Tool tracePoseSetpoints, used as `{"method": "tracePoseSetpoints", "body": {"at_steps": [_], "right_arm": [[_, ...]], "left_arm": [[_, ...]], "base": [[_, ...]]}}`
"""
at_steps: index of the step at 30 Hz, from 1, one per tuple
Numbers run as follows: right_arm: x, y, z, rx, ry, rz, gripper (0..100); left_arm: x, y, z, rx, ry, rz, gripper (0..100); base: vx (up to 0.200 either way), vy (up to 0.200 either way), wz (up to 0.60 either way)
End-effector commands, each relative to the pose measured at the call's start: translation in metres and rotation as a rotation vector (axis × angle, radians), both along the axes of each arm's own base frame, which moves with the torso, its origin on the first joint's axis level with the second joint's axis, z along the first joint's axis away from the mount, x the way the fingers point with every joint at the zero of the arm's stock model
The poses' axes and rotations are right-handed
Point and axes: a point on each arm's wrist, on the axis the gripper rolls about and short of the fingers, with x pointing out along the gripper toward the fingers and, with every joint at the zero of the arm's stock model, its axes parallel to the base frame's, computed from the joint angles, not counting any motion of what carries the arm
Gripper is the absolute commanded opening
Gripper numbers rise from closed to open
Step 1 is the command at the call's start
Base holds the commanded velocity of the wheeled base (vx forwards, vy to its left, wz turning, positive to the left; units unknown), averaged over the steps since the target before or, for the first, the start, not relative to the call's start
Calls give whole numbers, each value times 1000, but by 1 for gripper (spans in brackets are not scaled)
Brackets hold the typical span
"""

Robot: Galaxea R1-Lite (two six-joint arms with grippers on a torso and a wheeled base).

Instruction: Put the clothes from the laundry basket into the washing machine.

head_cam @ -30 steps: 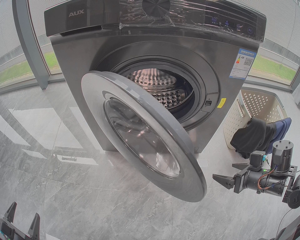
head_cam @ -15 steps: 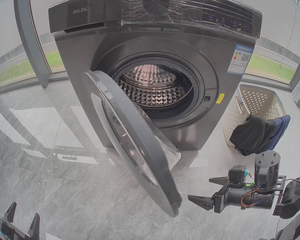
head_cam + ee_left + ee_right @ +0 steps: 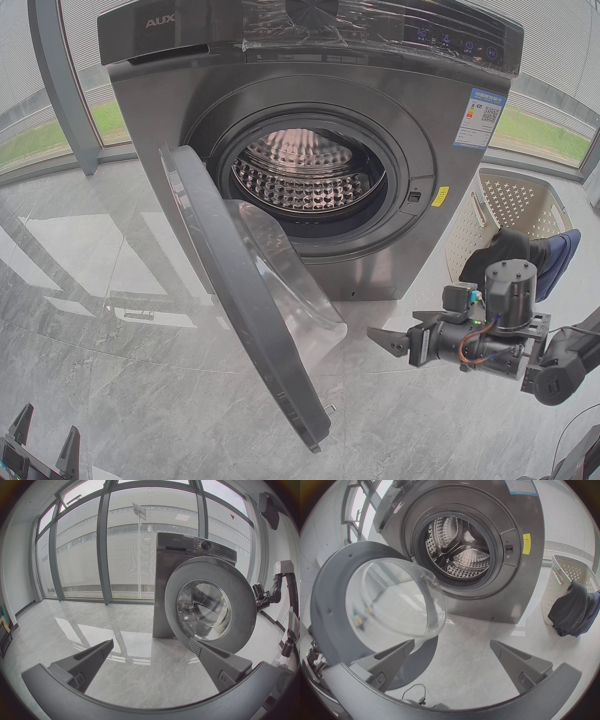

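Washing machine (image 3: 300, 81) door (image 3: 250, 300) stands open; clothes (image 3: 507, 253) draped over laundry basket (image 3: 519, 200) rim; right end effector (image 3: 390, 322) wide, holding nothing, near door edge; left end effector (image 3: 51, 417) also wide.

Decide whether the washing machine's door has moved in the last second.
Yes. The door has swung further open, away from the drum opening of the washing machine.

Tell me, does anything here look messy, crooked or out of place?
Two small things. A black garment hangs over the rim of the laundry basket, with a blue garment beside it, rather than lying inside. Wrinkled clear plastic film covers the control panel of the washing machine. Nothing looks spilled or broken.
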Motion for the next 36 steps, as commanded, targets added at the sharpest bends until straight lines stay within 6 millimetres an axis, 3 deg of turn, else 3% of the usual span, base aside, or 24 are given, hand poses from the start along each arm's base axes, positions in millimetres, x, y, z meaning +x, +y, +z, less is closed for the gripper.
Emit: {"method": "tracePoseSetpoints", "body": {"at_steps": [1,7,17,24,36], "right_arm": [[39,17,-16,-14,18,-47,100],[49,27,-19,-12,8,-43,100],[20,59,-18,-1,15,49,100],[33,53,-11,47,-14,7,100],[48,84,-35,29,12,42,100]], "left_arm": [[0,0,-4,0,6,-2,100],[0,0,-4,0,6,-2,100],[0,0,-4,0,6,-3,100],[1,0,-4,0,8,-3,100],[1,0,-4,0,8,-2,100]], "base": [[0,0,0],[0,0,0],[0,0,0],[0,0,0],[-150,0,0]]}}
